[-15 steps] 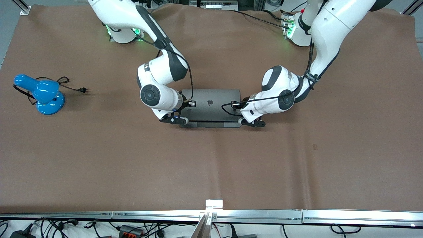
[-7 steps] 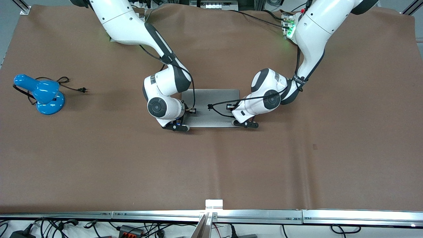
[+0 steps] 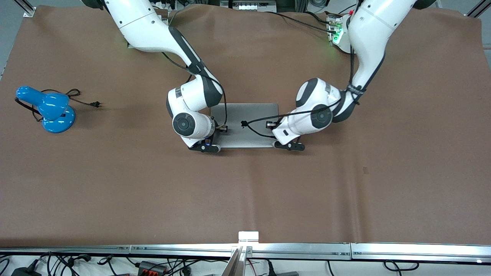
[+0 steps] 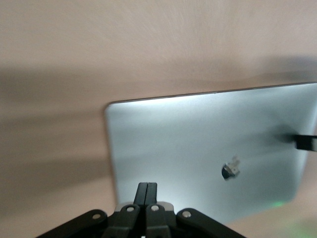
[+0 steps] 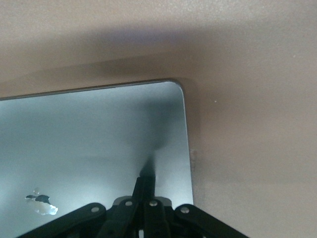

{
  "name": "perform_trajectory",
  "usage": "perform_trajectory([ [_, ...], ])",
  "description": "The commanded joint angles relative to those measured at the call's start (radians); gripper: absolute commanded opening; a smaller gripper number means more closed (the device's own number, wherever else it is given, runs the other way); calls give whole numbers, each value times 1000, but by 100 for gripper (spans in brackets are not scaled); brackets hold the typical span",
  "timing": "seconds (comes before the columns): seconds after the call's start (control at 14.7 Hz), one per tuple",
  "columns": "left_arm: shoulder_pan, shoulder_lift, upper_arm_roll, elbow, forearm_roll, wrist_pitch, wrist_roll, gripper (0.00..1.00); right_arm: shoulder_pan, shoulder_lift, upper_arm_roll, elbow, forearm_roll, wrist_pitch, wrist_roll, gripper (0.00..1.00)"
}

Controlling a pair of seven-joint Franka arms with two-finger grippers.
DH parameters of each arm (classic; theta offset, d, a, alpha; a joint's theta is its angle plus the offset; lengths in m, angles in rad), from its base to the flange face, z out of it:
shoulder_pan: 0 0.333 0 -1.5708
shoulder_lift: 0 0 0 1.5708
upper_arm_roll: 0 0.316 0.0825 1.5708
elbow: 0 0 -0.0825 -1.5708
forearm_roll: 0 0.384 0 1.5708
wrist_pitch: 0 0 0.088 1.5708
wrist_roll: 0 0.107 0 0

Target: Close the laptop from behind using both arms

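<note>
A sec ago the laptop (image 3: 245,124) lid was still cracked w/ a strip of the base showing at the edge nearest the front cam, now it's flat down, so imo the close is basically done and what's left is prob just backing off. It sits mid-table on the brown mat (image 3: 245,191), well apart from the blue lamp (image 3: 48,109) at the right arm's end. Right gripper (image 5: 143,191) has its fingers pinched together, tips touching the lid by one corner; left gripper (image 4: 146,191) is clenched too at the other corner, neither grasping anything.
</note>
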Motion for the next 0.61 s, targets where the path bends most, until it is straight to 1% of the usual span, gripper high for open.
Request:
perform_trajectory([
  [0.0, 86, -159, 10, 18, 34, -226, -21, 1, -4, -21, -9, 46, -40, -38, 11, 0],
  [0.14, 153, -232, 19, 42, 37, -366, -19, 5, -5, -80, -40, 78, -54, -129, -1, 0],
  [0.2, 166, -274, 68, 64, 58, -438, -10, 6, -5, -100, -58, 107, -68, -183, -6, 0],
  [0.27, 166, -304, 114, 84, 65, -520, 3, 10, -5, -108, -75, 141, -81, -235, -7, 0],
  [0.34, 169, -330, 159, 120, 75, -603, 20, 29, -5, -123, -97, 176, -109, -297, -9, 0],
  [0.41, 171, -338, 212, 165, 97, -666, 42, 45, -7, -130, -112, 202, -129, -347, -12, 0],
  [0.48, 171, -338, 258, 212, 108, -725, 59, 80, -12, -143, -127, 231, -143, -412, -29, 0],
  [0.55, 171, -340, 292, 245, 123, -766, 59, 100, -22, -147, -144, 265, -143, -468, -68, 0],
])
